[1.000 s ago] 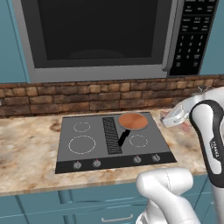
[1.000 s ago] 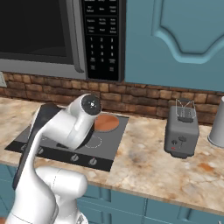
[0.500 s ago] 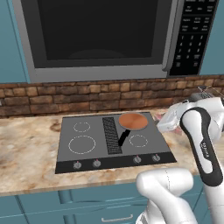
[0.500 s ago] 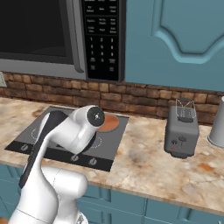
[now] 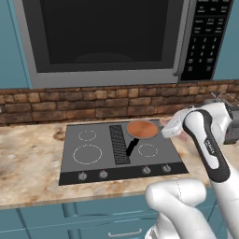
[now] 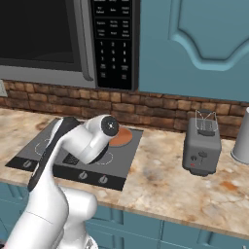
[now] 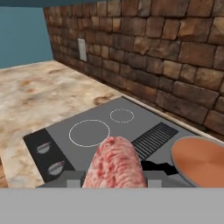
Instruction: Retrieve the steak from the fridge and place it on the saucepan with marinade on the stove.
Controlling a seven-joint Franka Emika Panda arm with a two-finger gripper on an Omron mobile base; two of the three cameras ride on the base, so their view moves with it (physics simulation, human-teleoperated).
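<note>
The steak [image 7: 116, 162], a reddish-pink slab with pale streaks, sits between the two dark fingertips of my gripper [image 7: 114, 177], which is shut on it. It hangs above the right edge of the stove [image 7: 94, 131], left of the saucepan [image 7: 202, 158] in the hand view. From the left base view, the saucepan [image 5: 142, 129] with its copper inside and black handle rests on the back right burner of the stove [image 5: 93, 154], and my gripper [image 5: 169, 129] hovers just right of it. My arm hides most of the saucepan [image 6: 122, 137] from the right. The fridge is out of view.
A microwave [image 5: 102, 37] hangs over the stove against a brick wall [image 5: 70, 105]. A grey toaster [image 6: 201, 148] stands on the counter to the right, with a pale grey vessel [image 6: 242, 138] beyond it. A wall outlet [image 7: 82, 49] sits left of the stove.
My arm has swung left with the steak, bringing the hand from beside the stove's right edge closer to the saucepan. The pan has not moved.
</note>
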